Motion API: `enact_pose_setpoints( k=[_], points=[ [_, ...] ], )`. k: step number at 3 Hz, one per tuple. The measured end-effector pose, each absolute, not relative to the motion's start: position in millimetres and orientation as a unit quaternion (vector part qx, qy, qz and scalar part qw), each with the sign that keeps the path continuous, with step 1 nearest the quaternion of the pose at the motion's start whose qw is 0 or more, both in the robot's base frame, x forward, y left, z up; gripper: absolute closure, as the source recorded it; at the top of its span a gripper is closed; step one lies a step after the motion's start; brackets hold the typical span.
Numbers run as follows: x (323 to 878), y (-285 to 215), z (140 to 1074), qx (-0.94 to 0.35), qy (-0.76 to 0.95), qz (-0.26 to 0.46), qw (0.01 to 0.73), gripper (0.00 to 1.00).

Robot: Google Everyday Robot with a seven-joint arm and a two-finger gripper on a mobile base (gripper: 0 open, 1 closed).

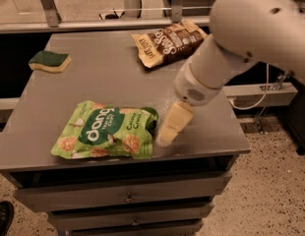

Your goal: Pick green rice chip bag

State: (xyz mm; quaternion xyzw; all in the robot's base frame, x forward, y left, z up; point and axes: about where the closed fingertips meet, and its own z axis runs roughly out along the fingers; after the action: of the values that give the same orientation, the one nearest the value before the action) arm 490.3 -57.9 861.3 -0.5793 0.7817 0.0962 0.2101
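The green rice chip bag lies flat on the grey table, near its front edge and left of centre. It is lime green with a dark green patch and white "dang" lettering. My gripper is cream-coloured and hangs from the large white arm that comes in from the upper right. It points down and to the left, just off the bag's right edge, close above the tabletop. It holds nothing that I can see.
A brown-and-cream snack bag lies at the table's back right, partly behind the arm. A green-and-yellow sponge sits at the back left. Drawers run under the tabletop. A speckled floor lies to the right.
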Motion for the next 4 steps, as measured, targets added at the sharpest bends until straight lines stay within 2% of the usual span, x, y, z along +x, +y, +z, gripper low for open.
enact_pose_setpoints(
  k=[2,4],
  points=[
    [494.7,24.1,831.9,-0.558,0.788,0.171,0.196,0.03],
    [487.4,42.9,829.0,-0.546,0.794,0.195,0.181,0.49]
  ],
)
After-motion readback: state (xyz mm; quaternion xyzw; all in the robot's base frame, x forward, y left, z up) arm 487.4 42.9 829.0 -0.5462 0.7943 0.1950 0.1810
